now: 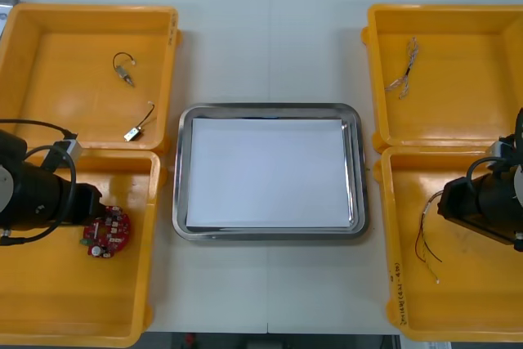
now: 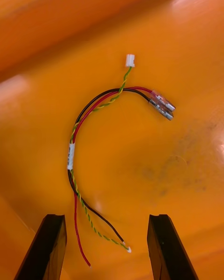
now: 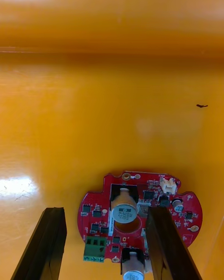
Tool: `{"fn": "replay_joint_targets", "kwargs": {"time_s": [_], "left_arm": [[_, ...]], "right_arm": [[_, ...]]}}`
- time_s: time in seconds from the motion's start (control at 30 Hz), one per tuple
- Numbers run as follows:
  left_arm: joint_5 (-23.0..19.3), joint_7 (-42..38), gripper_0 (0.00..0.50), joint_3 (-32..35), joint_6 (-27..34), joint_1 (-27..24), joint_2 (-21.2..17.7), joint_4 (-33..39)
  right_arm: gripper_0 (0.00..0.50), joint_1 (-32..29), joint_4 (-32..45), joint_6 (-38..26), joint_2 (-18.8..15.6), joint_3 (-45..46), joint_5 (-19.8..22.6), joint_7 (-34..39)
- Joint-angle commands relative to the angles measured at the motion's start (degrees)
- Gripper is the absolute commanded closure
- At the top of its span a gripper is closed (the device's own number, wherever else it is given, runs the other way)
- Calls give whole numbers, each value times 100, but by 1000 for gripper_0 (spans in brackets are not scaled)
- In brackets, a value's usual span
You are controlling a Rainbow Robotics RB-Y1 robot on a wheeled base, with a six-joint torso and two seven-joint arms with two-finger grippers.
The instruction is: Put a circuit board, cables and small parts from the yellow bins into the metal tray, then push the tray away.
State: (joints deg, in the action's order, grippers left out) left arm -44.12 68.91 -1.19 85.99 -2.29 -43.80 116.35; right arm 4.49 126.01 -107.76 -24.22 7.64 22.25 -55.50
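Left wrist view: round red circuit board (image 3: 140,214) flat in near left yellow bin (image 1: 49,308). Left end effector (image 3: 106,245) released, fingers apart over it. Right end effector (image 2: 107,247) released above red-black-yellow cable (image 2: 71,156), near right yellow bin (image 1: 458,316). Metal tray (image 1: 270,108) mid-surface (image 1: 270,300), between the bins.

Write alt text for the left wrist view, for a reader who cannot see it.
The open left gripper hovers over a round red circuit board lying flat on the floor of a yellow bin. One finger stands beside the board, the other in front of it.
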Motion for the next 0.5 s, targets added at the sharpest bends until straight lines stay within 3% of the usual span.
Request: {"fn": "replay_joint_targets", "kwargs": {"time_s": [0.03,0.27,0.5], "left_arm": [[96,333,0,-145,-170,158,-93,-24],[158,324,0,-232,-188,176,-93,-42],[255,289,0,-329,-451,202,-93,-112]], "right_arm": [[0,-1,-59,220,145,-394,-291,813],[0,210,-296,308,163,-588,-326,1217],[0,281,-674,792,163,-658,-335,1305]]}}
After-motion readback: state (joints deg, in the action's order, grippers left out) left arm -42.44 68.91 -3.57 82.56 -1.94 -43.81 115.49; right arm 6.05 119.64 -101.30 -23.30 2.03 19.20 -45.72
